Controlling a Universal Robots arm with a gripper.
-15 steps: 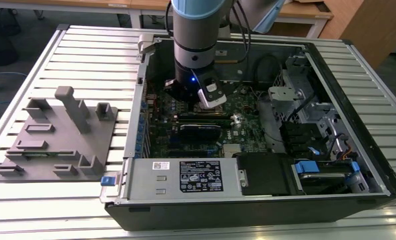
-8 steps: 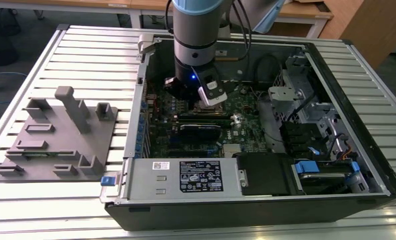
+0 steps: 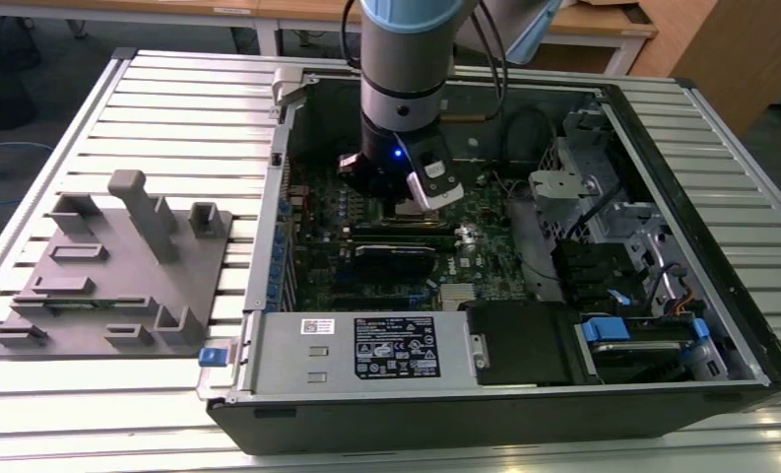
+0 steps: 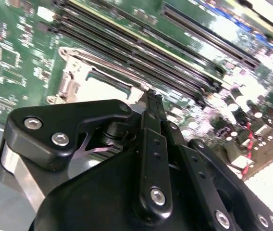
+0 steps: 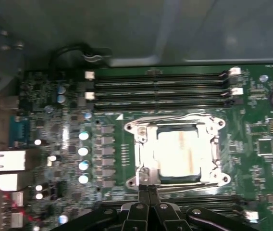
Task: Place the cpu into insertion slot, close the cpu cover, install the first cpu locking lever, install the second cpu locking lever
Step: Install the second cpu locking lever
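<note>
My gripper [image 5: 148, 188] is pressed together, fingertips [image 5: 144, 191] meeting with no gap, nothing pinched between them. In the first wrist view the tips sit at the edge of the cpu cover [image 5: 143, 153], by the corner screw; I can't tell whether they touch the metal or hover just above it. In the second wrist view the closed fingers [image 4: 152, 103] point at the same socket corner.

The cpu [image 5: 180, 153] is seated in the insertion slot [image 5: 175, 179], dull silver top showing through the cover window. The cover lies flat over it, frame around the chip on all sides. The locking levers are too thin for me to say whether they are latched.

Edges: memory slots [image 5: 158, 89] run in rows just beyond the far side of the socket, and another row [image 5: 213, 202] runs close beside my fingers on the near side. A column of capacitors [image 5: 83, 151] stands off one side of the socket, near but apart.

In the exterior view my arm [image 3: 404, 69] comes straight down into the open computer case [image 3: 495, 414], gripper [image 3: 393, 202] low over the motherboard [image 3: 363, 261]. Case walls are well apart from the wrist; the drive cage [image 3: 587, 187] sits toward the exterior view's right. The grey fixture block [image 3: 114, 276] rests on the slatted table [image 3: 48, 394] outside the case, on the exterior view's left.
</note>
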